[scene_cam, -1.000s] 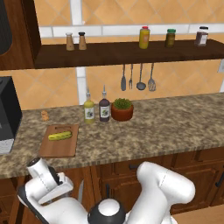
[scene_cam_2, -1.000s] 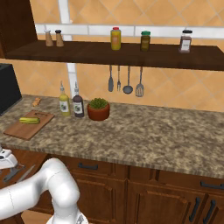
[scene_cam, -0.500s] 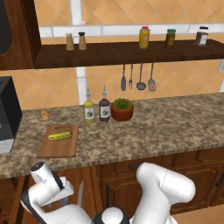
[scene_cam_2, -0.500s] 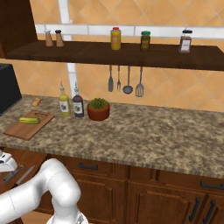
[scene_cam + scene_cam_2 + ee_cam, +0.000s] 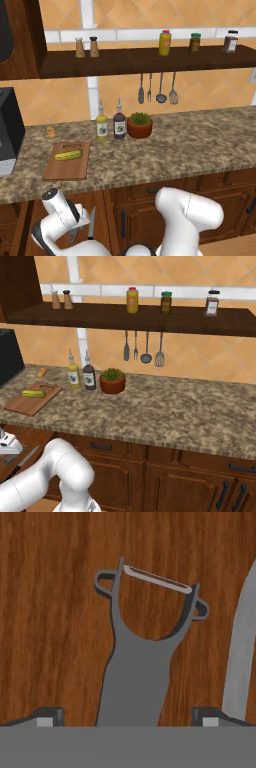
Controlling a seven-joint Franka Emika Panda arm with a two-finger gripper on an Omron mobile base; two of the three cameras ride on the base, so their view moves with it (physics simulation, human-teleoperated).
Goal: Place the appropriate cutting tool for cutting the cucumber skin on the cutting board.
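The cutting tool, a grey peeler (image 5: 140, 672) with a loop head, lies on a brown wooden surface directly under my hand. Its handle runs down between my two fingertips (image 5: 47, 716). My gripper (image 5: 127, 717) is open around the handle without touching it. From the left base view the gripper (image 5: 75, 225) hangs low, below the counter edge, in front of the cabinets. The yellow-green cucumber (image 5: 68, 155) rests on the cutting board (image 5: 67, 170) on the counter's left part. The right base view shows the cucumber (image 5: 33, 393) and board (image 5: 30, 403) too.
A silver-bladed knife (image 5: 242, 647) lies right beside the peeler, also visible next to my hand (image 5: 91, 222). On the counter stand two bottles (image 5: 101, 127), a potted plant (image 5: 139, 126) and a black appliance (image 5: 7, 130) at far left. Utensils (image 5: 160, 90) hang under a shelf.
My hand has sunk slightly lower in front of the cabinets. The cucumber and board have not moved.
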